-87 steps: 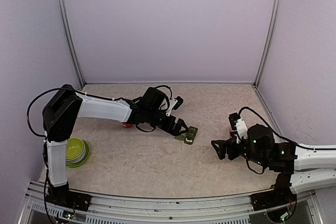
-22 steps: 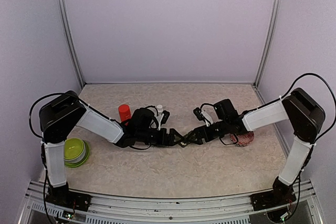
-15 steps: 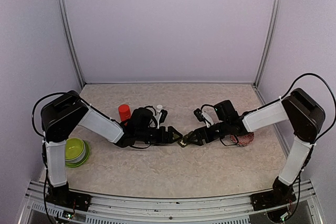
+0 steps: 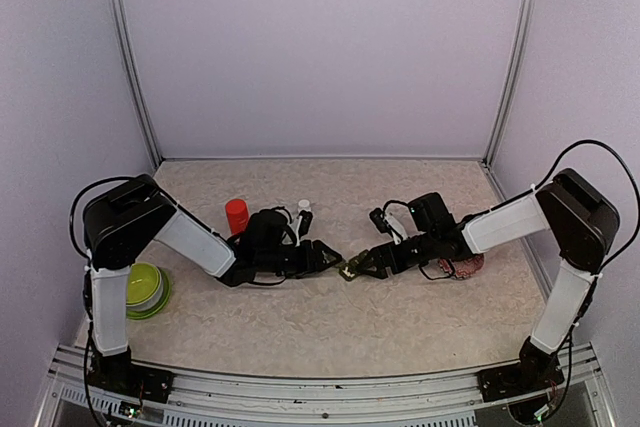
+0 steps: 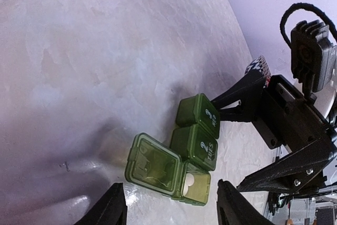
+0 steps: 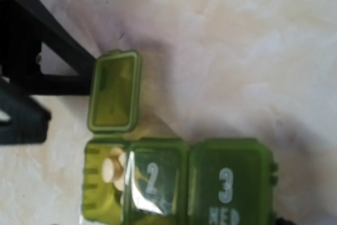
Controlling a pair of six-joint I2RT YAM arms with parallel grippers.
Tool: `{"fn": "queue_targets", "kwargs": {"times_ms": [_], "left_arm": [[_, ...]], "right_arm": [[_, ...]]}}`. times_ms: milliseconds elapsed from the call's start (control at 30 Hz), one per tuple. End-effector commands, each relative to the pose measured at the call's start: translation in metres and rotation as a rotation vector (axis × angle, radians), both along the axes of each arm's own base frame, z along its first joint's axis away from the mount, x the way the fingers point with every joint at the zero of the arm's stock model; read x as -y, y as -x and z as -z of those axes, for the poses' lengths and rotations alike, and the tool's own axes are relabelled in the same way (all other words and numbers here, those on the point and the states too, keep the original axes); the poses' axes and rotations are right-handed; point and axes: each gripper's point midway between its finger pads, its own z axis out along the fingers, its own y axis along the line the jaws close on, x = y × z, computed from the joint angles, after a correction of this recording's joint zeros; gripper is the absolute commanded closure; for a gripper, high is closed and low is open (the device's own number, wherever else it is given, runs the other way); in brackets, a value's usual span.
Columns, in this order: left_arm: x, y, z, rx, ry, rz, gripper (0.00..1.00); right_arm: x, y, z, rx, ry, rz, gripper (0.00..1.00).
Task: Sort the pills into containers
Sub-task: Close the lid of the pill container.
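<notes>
In the top view the left gripper (image 4: 333, 258) and the right gripper (image 4: 362, 265) face each other nose to nose over the containers (image 4: 348, 270), which lie on the table (image 4: 300, 317) between them, well apart from the red bottle (image 4: 237, 215) and the green bowl (image 4: 144, 289). With so little room, a careless advance could knock one set of fingers into the other; the jaws are too small here to read. In the left wrist view the left gripper (image 5: 171, 185) has its jaws spread, one finger on each side of the end compartment, whose lid (image 5: 154, 164) is flipped open beside pale pills (image 5: 190, 181); neither finger seems to touch the plastic. The right gripper (image 5: 226, 146) is spread wide too, one tip at the far end of the strip by the compartment marked 3, the other clear of it, so I judge the strip braced rather than pinched. If the left jaws close off-centre they could catch the lid, skid or tip the light strip, and spill the pills. In the right wrist view the containers (image 6: 179, 183) show 2 and 3 shut and the first open, pills (image 6: 113, 171) heaped near its rim, the lid (image 6: 115, 90) flat just beside a left finger (image 6: 18, 30); a jolt there would likely scatter them.
</notes>
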Motion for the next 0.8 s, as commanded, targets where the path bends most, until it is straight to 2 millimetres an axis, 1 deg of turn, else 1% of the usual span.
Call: {"fn": "queue_targets", "kwargs": {"times_ms": [0,133,300,567,767], "left_arm": [[-0.0041,-0.0074,0.0016,-0.011,0.067,-0.033,0.46],[-0.0028,-0.0075,0.0022,-0.028,0.111,-0.033,0.52],[-0.0002,-0.0065,0.0046,-0.051,0.142,-0.028,0.56],[0.0023,-0.0076,0.0015,-0.064,0.195,-0.025,0.65],[0.0034,-0.0084,0.0008,-0.065,0.218,-0.024,0.74]], "right_arm": [[-0.0005,-0.0014,-0.0092,0.018,-0.029,0.002,0.14],[0.0003,-0.0008,-0.008,0.015,-0.027,0.003,0.14],[0.0002,-0.0002,-0.0081,0.013,-0.03,0.003,0.14],[-0.0005,0.0008,-0.0073,0.008,-0.035,0.0,0.14],[-0.0008,0.0012,-0.0085,0.009,-0.037,-0.002,0.14]]}}
